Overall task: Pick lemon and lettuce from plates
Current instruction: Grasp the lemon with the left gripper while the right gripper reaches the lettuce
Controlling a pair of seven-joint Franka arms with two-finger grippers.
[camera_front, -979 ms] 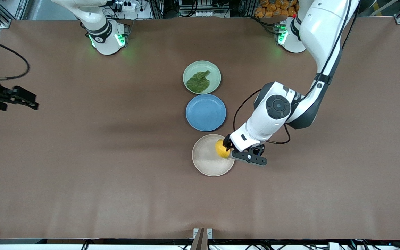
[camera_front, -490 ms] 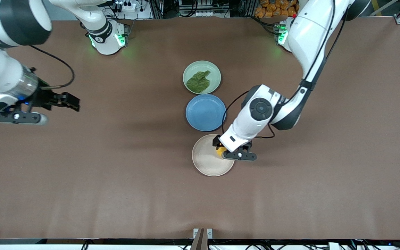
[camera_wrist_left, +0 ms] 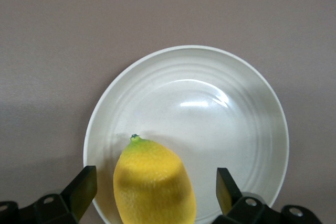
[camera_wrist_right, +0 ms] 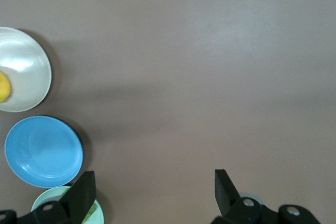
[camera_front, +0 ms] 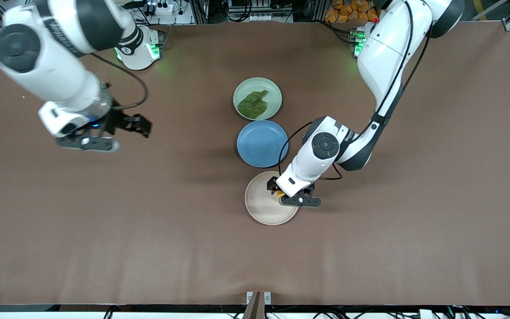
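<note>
A: Left claw (camera_wrist_left: 152,192) — status?
B: Spread wide over beige plate (camera_front: 261,208), lemon (camera_wrist_left: 153,184) between fingers, right of plate's centre.
A: Right claw (camera_front: 124,128)?
B: Released, above bare bench (camera_front: 148,230).

Hidden and cut-off parts

In the front view the left gripper (camera_front: 291,193) covered nearly all of the lemon (camera_front: 278,192), only a yellow sliver showing beside it. In the left wrist view the picture's edge cut off the lemon's lower end and the beige-white plate (camera_wrist_left: 252,108) rim. In the right wrist view the pale green plate (camera_wrist_right: 52,196) was mostly cropped.
</note>
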